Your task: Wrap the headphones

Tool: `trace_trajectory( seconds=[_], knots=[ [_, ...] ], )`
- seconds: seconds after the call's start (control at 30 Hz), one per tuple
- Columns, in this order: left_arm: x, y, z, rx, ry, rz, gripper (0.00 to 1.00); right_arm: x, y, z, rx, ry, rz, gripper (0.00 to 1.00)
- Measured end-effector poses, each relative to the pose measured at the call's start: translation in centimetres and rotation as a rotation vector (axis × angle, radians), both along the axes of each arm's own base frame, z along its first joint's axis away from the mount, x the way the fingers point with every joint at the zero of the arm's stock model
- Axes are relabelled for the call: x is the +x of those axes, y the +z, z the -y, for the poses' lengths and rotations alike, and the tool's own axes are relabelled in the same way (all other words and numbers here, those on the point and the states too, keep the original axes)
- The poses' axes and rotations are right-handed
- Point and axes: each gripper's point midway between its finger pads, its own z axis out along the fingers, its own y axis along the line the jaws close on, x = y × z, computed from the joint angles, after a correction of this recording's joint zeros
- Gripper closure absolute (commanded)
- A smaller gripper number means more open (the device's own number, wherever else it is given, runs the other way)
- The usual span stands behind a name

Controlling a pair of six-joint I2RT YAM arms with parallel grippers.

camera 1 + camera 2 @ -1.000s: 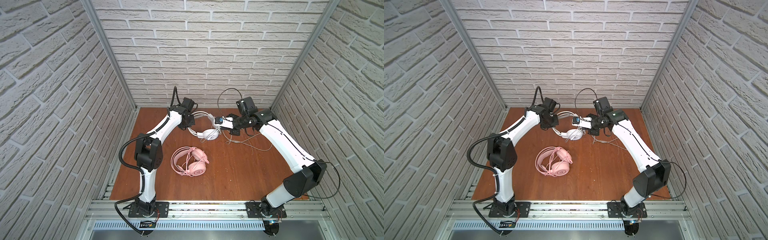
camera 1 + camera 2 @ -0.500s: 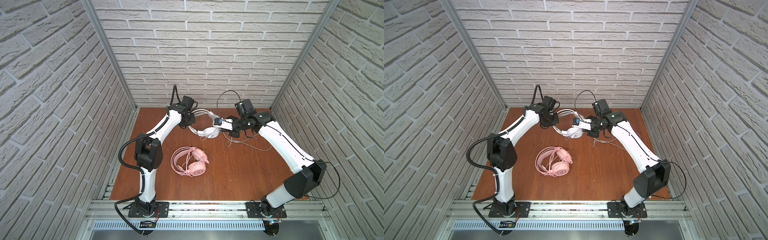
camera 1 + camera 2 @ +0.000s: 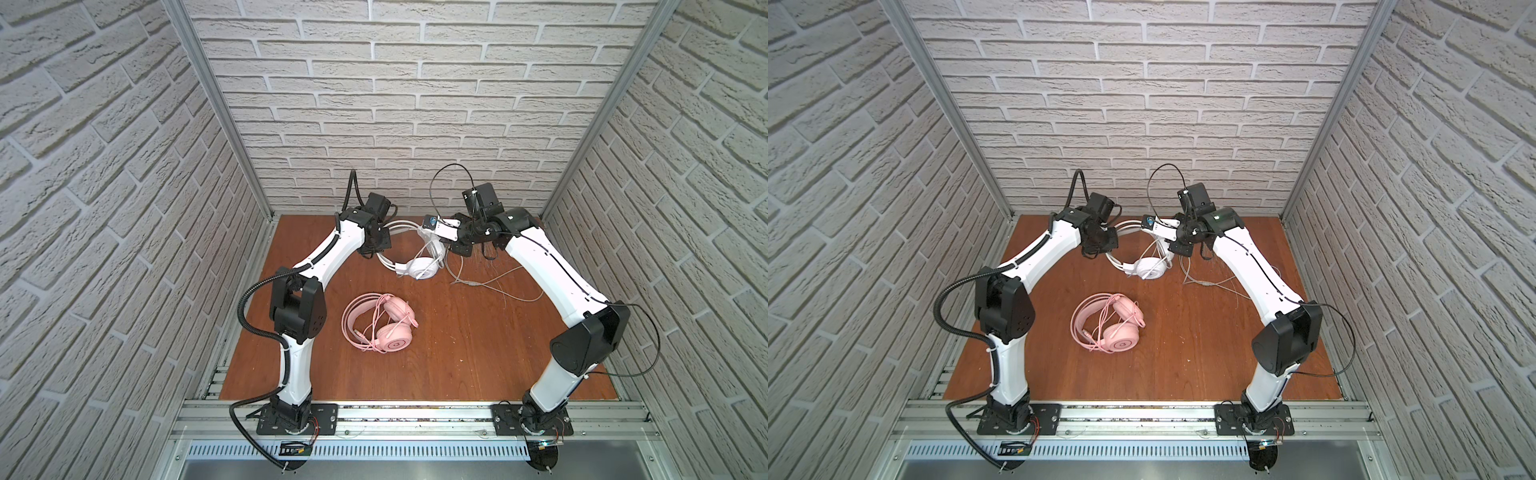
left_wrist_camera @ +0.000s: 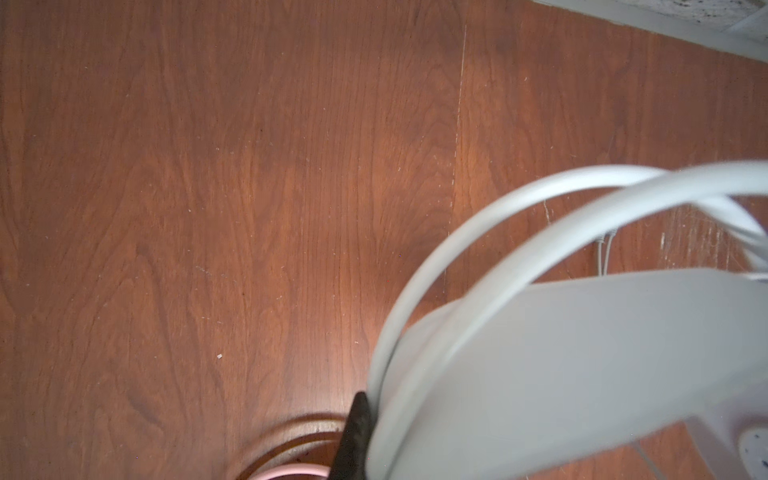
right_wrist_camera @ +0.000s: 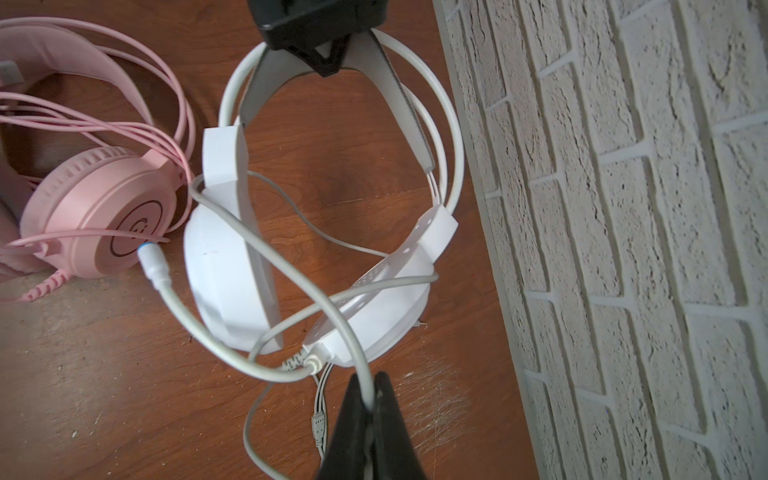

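Left tool [image 5: 322, 54] clamps the white headset [image 3: 417, 266] by its band, cups toward the right tool [image 5: 368, 399], which pinches its cord [image 5: 291, 274]. Pink headset [image 3: 380, 328] lies beside it on the bench [image 3: 457, 353].

Two headsets sat on the tabletop [image 3: 436, 365]: one headset [image 3: 415, 259] lay at the rear centre, between the left gripper [image 3: 380, 245] on its headband and the right gripper [image 5: 368, 399] on its cord [image 3: 494, 286], which trailed rightward, and the other headset [image 3: 380, 328] lay nearer the front, mid-table.
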Motion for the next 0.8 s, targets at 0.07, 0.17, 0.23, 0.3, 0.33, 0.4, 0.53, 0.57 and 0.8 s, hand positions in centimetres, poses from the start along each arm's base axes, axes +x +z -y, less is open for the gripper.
trace_trajectory(
  seconds=[0.07, 0.17, 0.23, 0.3, 0.33, 0.4, 0.53, 0.57, 0.8],
  knots=[
    [-0.2, 0.0, 0.3, 0.005, -0.016, 0.0, 1.0, 0.9, 0.1, 0.2, 0.011, -0.029, 0.005, 0.94],
    [-0.4, 0.0, 0.7, 0.012, -0.037, 0.002, 1.0, 2.2, 0.2, 0.5, 0.025, -0.08, 0.004, 0.94],
    [-0.5, 0.0, 0.8, 0.015, -0.047, 0.003, 1.0, 3.3, 0.0, 0.8, 0.038, -0.121, 0.002, 0.94],
    [-0.5, -0.1, 0.9, 0.018, -0.052, 0.002, 1.0, 4.3, -0.4, 1.2, 0.049, -0.164, -0.007, 0.94],
    [-0.6, -0.2, 0.9, 0.021, -0.056, -0.001, 1.0, 4.8, -0.7, 1.5, 0.056, -0.186, -0.015, 0.94],
    [-0.7, -0.5, 0.9, 0.024, -0.065, -0.006, 1.0, 5.8, -1.3, 2.1, 0.069, -0.227, -0.03, 0.94],
    [-1.1, -1.2, 1.1, 0.024, -0.092, -0.017, 1.0, 7.7, -2.5, 2.9, 0.102, -0.293, -0.067, 0.94],
    [-1.2, -1.4, 1.1, 0.024, -0.1, -0.017, 1.0, 8.2, -2.9, 3.0, 0.111, -0.309, -0.079, 0.95],
    [-2.0, -0.9, 1.5, 0.005, -0.15, 0.0, 1.0, 10.3, -6.7, 2.8, 0.171, -0.389, -0.197, 0.94]
  ],
)
